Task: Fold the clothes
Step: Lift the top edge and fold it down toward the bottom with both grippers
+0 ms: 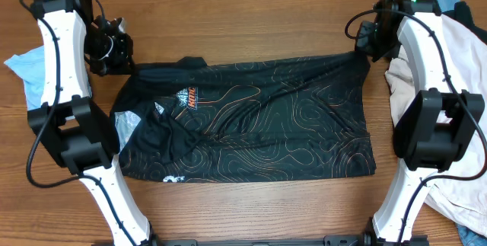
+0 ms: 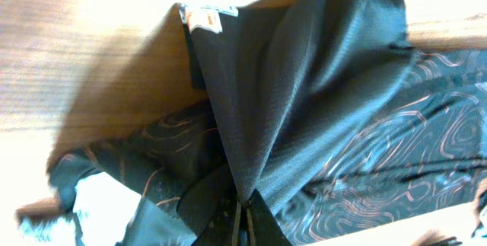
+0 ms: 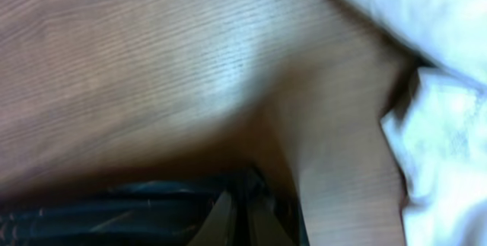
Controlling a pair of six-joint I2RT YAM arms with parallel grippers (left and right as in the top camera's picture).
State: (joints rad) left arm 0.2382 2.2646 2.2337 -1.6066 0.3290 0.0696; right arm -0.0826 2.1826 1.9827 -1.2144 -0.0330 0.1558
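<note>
A black jersey shirt with thin orange contour lines (image 1: 259, 124) lies spread across the middle of the brown wooden table (image 1: 243, 10), its 2 far corners lifted. The left gripper (image 1: 118, 59) is clenched on the far left corner, the fabric bunched between its fingers. The right gripper (image 1: 365, 49) pinches the far right corner. A heap of white cloth (image 1: 456, 55) lies at the right and a pale blue cloth (image 1: 19, 67) at the left.

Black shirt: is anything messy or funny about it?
Yes. The black shirt is bunched and wrinkled at the end by the left fingers. Those and the right fingers pinch its far corners up; the rest lies fairly smooth.
</note>
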